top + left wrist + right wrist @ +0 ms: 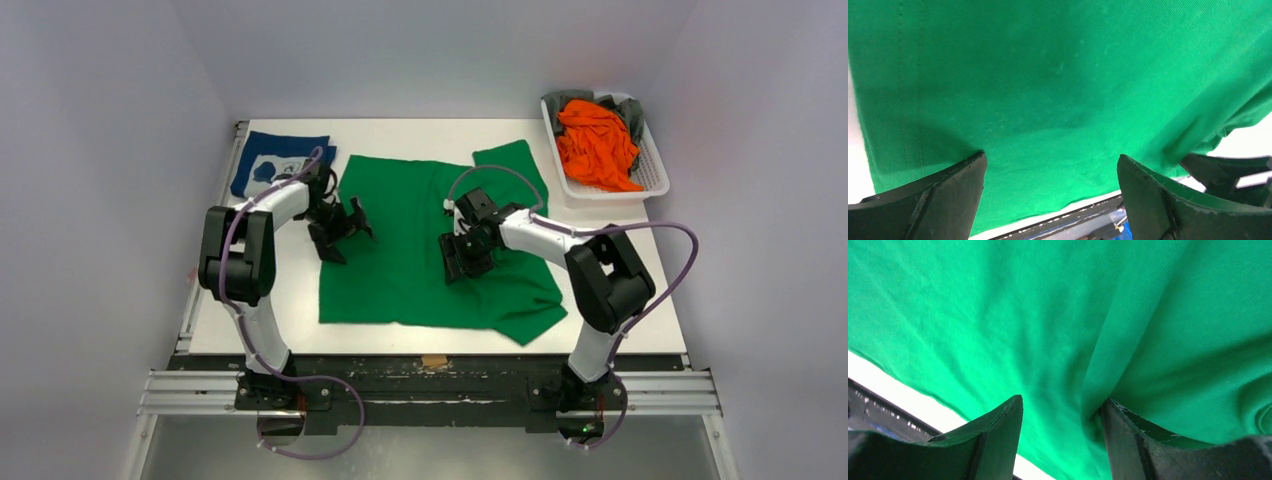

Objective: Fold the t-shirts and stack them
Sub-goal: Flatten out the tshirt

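The bright green t-shirt (420, 250) lies spread flat in the middle of the table, one sleeve at the back right and one at the front right. My left gripper (340, 232) is open at the shirt's left edge; in the left wrist view (1050, 170) its fingers stand wide apart over flat green cloth (1058, 90). My right gripper (462, 255) is open over the shirt's middle right; in the right wrist view (1063, 410) a raised crease of green cloth (1108, 355) runs against its right finger. The navy t-shirt (275, 165) with white print lies folded at the back left.
A white basket (655, 185) at the back right holds the orange t-shirt (595, 145) and the grey one (632, 118). Bare white table (640, 290) shows to the right of the green shirt. The table's front edge and a metal rail run just behind the arm bases.
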`<action>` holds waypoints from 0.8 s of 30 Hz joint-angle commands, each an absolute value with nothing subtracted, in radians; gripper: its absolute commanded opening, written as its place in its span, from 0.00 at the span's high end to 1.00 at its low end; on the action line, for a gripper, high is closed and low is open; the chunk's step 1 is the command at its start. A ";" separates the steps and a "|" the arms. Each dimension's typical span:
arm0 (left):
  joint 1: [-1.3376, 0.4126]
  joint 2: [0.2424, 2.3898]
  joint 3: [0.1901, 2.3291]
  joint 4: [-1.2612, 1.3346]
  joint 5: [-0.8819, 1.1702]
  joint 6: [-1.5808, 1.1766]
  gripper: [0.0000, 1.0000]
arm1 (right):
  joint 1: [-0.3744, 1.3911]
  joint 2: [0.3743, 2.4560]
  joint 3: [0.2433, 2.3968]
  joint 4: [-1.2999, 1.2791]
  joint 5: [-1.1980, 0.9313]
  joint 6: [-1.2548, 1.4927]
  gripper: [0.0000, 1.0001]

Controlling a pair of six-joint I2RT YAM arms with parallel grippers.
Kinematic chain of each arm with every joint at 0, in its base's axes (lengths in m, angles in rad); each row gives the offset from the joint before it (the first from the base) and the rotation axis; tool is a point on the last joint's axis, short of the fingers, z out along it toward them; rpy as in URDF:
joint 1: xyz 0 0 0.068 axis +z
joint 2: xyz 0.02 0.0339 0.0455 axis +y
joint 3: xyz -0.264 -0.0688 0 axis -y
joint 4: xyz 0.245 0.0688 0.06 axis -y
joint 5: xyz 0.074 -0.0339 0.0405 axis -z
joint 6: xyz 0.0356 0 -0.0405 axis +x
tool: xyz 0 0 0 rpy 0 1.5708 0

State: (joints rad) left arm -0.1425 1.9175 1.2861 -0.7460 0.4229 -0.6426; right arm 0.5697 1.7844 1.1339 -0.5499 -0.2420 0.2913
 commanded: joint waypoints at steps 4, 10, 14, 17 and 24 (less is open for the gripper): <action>-0.118 1.799 1.256 -0.850 0.262 -0.618 0.00 | 0.552 1.655 1.228 -0.578 -0.128 0.299 0.41; -0.123 1.789 1.356 -0.794 0.326 -0.619 0.00 | 0.375 1.690 1.251 -0.447 -0.033 0.423 0.41; -0.157 1.859 1.474 -0.786 0.355 -0.612 0.00 | 0.357 1.842 1.381 -0.515 0.080 0.402 0.41; -0.173 1.929 1.553 -0.794 0.378 -0.611 0.00 | 0.338 1.927 1.448 -0.562 0.147 0.408 0.41; -0.174 2.095 1.657 -0.814 0.423 -0.627 0.00 | 0.289 2.065 1.560 -0.562 0.169 0.414 0.41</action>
